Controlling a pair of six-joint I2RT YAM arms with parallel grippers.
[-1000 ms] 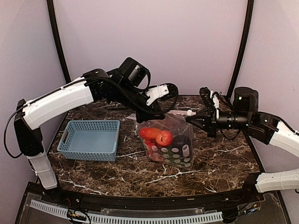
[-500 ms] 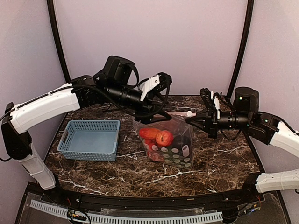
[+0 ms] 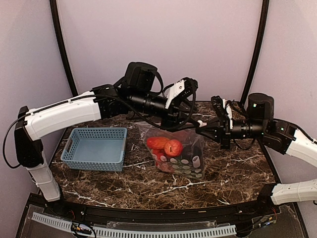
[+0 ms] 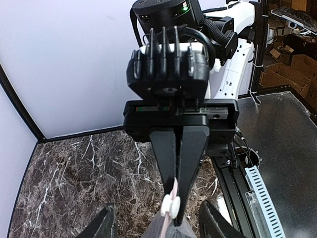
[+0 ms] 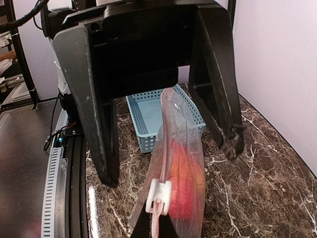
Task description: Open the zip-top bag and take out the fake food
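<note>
A clear, crinkly plastic zip-top bag (image 3: pixel 190 141) stands near the middle of the dark marble table (image 3: pixel 233 173). Inside it is the fake food (image 3: pixel 166 146). These are small plastic pieces, with red and orange-red ones on top and a dark one lower down. The top edge of the bag is held up in the air. Its pale pink zip strip has a small white slider (image 5: pixel 158 194) on it. The right gripper (image 4: pixel 176 206) has its two black fingers pressed together on the zip strip, right by the slider. The left gripper (image 5: pixel 169 161) has its fingers spread wide, one on each side of the bag's top, with a gap between each finger and the plastic. A light-blue plastic basket (image 3: pixel 94 163) with little holes sits on the table to the left of the bag, a bit apart from it.
</note>
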